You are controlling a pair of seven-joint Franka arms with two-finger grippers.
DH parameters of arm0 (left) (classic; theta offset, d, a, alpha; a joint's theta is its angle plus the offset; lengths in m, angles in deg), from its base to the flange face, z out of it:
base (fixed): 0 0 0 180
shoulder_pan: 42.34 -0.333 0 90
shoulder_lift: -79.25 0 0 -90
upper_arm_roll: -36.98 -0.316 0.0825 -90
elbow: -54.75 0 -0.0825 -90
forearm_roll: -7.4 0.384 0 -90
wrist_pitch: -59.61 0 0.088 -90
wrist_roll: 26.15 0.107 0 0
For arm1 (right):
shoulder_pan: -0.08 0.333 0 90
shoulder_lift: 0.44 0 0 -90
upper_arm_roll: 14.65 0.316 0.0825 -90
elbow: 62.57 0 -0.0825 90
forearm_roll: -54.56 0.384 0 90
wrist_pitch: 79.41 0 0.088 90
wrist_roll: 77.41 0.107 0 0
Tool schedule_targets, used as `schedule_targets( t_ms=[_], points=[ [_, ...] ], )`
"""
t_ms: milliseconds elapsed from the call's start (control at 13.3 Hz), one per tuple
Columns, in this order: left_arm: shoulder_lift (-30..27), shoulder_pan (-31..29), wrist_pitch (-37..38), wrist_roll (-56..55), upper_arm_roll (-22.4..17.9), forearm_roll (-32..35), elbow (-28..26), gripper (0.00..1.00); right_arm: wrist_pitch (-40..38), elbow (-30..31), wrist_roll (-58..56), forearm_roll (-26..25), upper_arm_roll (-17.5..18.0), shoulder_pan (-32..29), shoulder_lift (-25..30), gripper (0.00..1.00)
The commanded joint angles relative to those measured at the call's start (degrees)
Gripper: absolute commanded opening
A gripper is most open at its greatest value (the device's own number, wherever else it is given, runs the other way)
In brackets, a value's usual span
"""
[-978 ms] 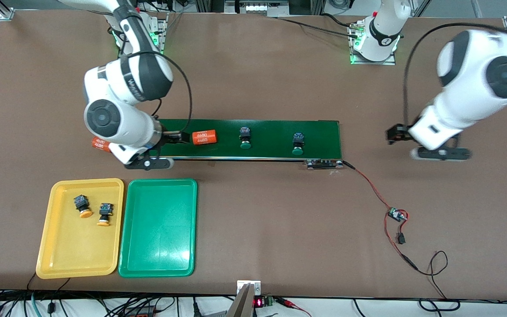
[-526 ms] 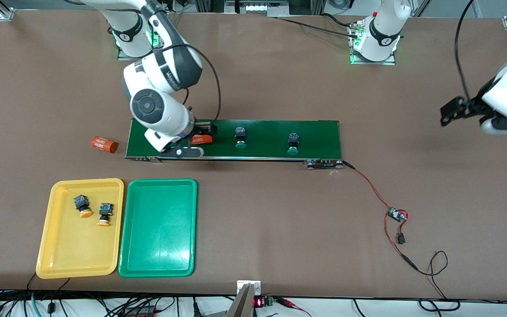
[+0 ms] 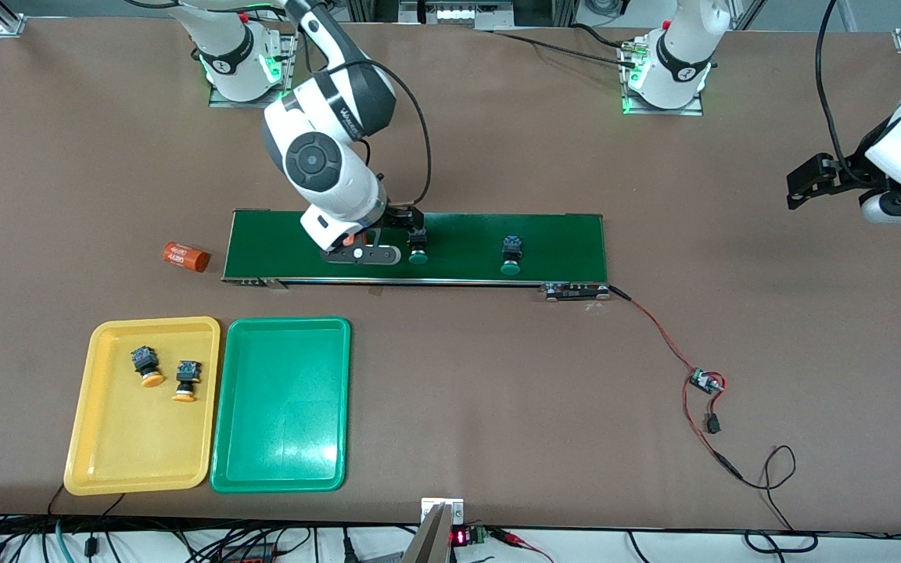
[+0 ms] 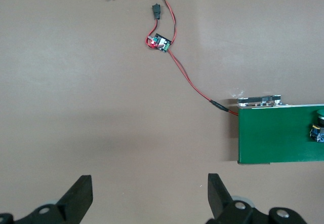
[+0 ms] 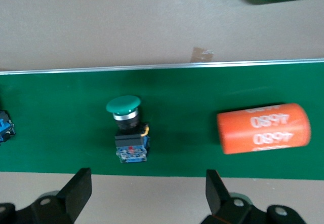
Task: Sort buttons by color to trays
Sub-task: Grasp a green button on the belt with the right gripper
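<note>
**Green button between spread fingers, right arm closest**

Right gripper (image 3: pixel 413 234) over the long dark-green conveyor belt (image 3: pixel 560 234), fingers (image 5: pixel 76 191) spread wide and empty. Small green-capped push-button switch (image 5: pixel 127 127) lying on its side on the belt, centred between them, cap toward the front camera, long axis across the belt. Left gripper (image 4: pixel 149 196) waiting, fingers apart, over bare brown surface (image 3: pixel 732 195) off the belt's end.

two yellow-capped buttons (image 3: pixel 164 373) in yellow tray (image 3: pixel 106 461).
</note>
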Motion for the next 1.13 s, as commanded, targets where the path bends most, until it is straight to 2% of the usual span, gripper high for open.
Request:
schedule_targets(
  t_ms=[0,226,526,827,903,978,1053],
  points=[
    [0.6,-0.6,1.0,0.1,0.9,0.6,1.8,1.0,2.8,0.5,2.1,-1.1,0.0,1.3,-1.7,1.0],
    [0.6,-0.6,1.1,0.8,0.4,0.7,1.9,1.0,3.6,0.5,2.2,-3.9,0.0,1.9,-3.3,1.0],
    [0.7,-0.6,1.4,0.9,0.4,0.9,2.5,1.0,6.0,0.6,2.2,-5.0,0.0,1.9,-5.8,1.0],
    [0.8,-0.6,1.5,0.8,0.7,1.2,2.5,1.0,10.5,3.4,1.9,-6.6,0.0,2.0,-6.9,1.0],
    [0.8,-0.6,1.4,0.8,0.8,1.3,2.6,1.0,11.2,4.1,1.7,-6.6,0.0,1.9,-6.9,0.9],
    [0.8,-0.6,1.4,0.8,0.9,1.2,2.6,1.0,11.1,4.1,1.9,-6.4,0.0,1.7,-6.8,0.51],
    [0.8,-0.6,1.4,0.4,0.9,1.2,2.6,1.0,10.8,4.1,2.3,-6.1,0.0,1.7,-6.6,0.3]
  ],
)
